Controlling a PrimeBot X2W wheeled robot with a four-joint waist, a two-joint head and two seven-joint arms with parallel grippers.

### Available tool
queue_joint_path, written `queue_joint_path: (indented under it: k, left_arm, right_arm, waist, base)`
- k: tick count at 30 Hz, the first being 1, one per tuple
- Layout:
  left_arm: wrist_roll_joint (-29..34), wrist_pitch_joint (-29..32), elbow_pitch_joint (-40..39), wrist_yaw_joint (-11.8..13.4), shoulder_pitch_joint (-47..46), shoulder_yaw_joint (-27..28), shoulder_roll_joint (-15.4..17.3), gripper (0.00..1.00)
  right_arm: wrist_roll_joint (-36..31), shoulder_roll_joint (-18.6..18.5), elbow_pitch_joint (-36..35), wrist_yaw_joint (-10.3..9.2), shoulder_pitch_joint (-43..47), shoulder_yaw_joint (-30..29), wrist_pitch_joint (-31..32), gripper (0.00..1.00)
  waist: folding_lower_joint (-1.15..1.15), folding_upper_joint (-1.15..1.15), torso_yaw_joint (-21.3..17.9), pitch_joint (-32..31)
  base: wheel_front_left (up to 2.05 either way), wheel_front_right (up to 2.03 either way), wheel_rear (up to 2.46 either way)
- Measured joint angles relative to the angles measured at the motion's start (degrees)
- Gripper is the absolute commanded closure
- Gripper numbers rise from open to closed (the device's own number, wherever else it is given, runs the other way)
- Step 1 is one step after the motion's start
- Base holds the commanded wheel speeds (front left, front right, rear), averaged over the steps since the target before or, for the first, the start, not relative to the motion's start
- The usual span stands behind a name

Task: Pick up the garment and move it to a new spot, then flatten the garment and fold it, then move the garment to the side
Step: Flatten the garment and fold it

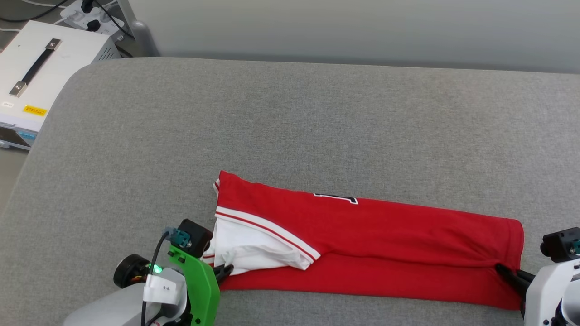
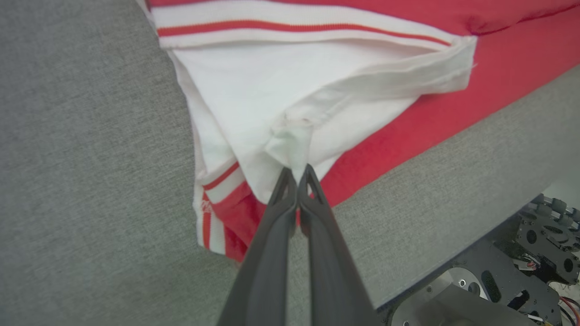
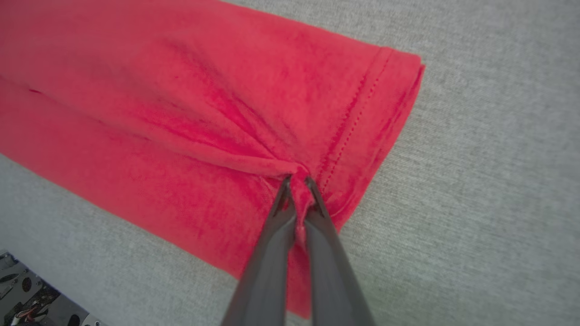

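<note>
Left jaws clench the garment [image 1: 385,240] at its white sleeve [image 1: 253,244], right jaws its hem [image 1: 514,253]; long axis runs left-right.

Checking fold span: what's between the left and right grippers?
The garment itself, folded into a long red band, fills the stretch: the left gripper pinches one end, the right gripper the other. The head view shows it.

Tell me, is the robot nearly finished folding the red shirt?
About halfway, it seems. Done: the garment lies on the grey cushion folded into a long strip. In hand: the left gripper pinches the white sleeve, the right gripper pinches the hem end. Still to do: probably another fold, then moving it aside.
</note>
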Motion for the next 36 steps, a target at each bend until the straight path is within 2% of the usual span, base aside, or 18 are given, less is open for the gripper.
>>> queue_joint_path:
  k: [1,2,3,8,14,21,28,36]
  left_arm:
    - [0.0,-0.4,0.5,0.0,0.0,0.0,-0.2,0.89]
    - [0.0,-1.0,1.0,0.2,0.0,0.1,-0.4,0.15]
    - [0.1,-1.7,1.5,0.6,0.0,0.4,-0.5,0.00]
    - [1.1,-7.7,1.8,3.0,0.4,2.5,-0.7,0.00]
    - [2.1,-17.0,0.9,7.5,2.6,6.2,-0.1,0.00]
    - [6.7,-21.5,0.3,13.1,4.5,11.2,-0.9,0.00]
    - [17.1,-21.7,-2.1,16.6,8.7,22.6,-5.3,0.00]
    - [29.0,-21.7,-3.2,16.8,16.2,35.7,-12.2,0.00]
  right_arm:
    - [-0.2,0.3,-0.1,0.00,0.2,-0.5,0.3,1.00]
    - [-0.3,0.6,-0.4,0.00,0.5,-1.0,0.7,0.72]
    - [-0.3,0.8,-0.7,-0.01,0.7,-1.4,0.9,0.00]
    - [0.7,1.5,-4.6,-0.01,2.2,-5.4,1.1,0.00]
    - [4.2,-0.4,-9.5,-0.01,4.4,-12.9,3.0,0.00]
    - [9.7,-1.9,-8.4,-0.01,5.8,-20.8,11.5,0.00]
    - [13.4,-1.7,-4.1,-0.01,5.7,-23.0,21.3,0.00]
    - [13.2,2.6,0.7,-0.01,1.8,-20.8,24.9,0.00]
  waist:
    - [0.00,0.00,0.0,0.1]
    - [0.00,0.00,0.0,0.1]
    - [0.00,0.00,-0.1,0.0]
    - [0.00,0.00,-0.2,-1.1]
    - [0.00,0.00,-0.2,-2.8]
    - [0.00,0.00,0.9,-3.0]
    - [0.00,0.00,2.0,-1.2]
    - [0.00,0.00,3.8,1.3]
  base:
    - [0.00,0.00,0.00]
    - [0.00,0.00,0.00]
    - [0.00,0.00,0.00]
    - [0.00,0.00,0.00]
    - [0.00,0.00,0.00]
    - [0.00,0.00,0.00]
    - [0.00,0.00,0.00]
    - [0.00,0.00,0.00]
